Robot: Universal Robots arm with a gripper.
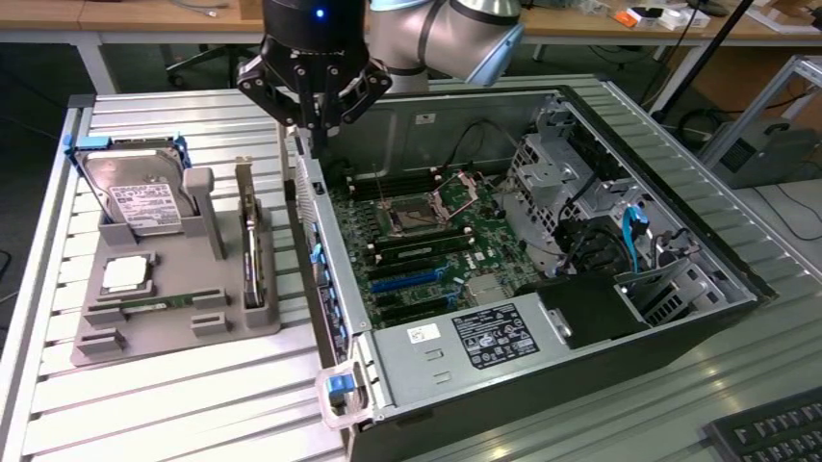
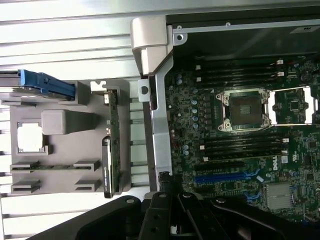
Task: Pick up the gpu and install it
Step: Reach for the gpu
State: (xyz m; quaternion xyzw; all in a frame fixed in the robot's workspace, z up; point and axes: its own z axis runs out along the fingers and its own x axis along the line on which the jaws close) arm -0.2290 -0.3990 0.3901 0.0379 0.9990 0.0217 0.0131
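gripper: my gripper (image 1: 312, 123) is closed with nothing in it, hanging above the back wall of the computer case (image 1: 424, 371), over its rim.
gpu: the gpu (image 1: 252, 252) stands on edge in a slot of the grey holder (image 1: 167, 332), on the side of the holder nearest the case; not picked up.
holder: sits just beside the case's back wall, on the slatted table (image 1: 154, 404).
other parts: hard drive (image 1: 139, 197) upright at the holder's far end from the gpu slot; processor chip (image 1: 125, 273) lies flat and memory stick (image 1: 152, 303) stands on edge in the holder.
step: pick-up stage, I judge; nothing grasped, install not started.
next move needs: opening my fingers, shifting from the case rim across to the holder, lining up with the card's thin top edge.
exterior view gives: my whole gripper, the full case with power supply (image 1: 495, 332) and drive cages.
wrist view gives: the card (image 2: 111, 150) from straight above, bracket end visible, plus the motherboard (image 2: 240, 145) with its blue slots (image 2: 225, 176) and empty processor socket (image 2: 244, 107); fingers visible at the bottom there.
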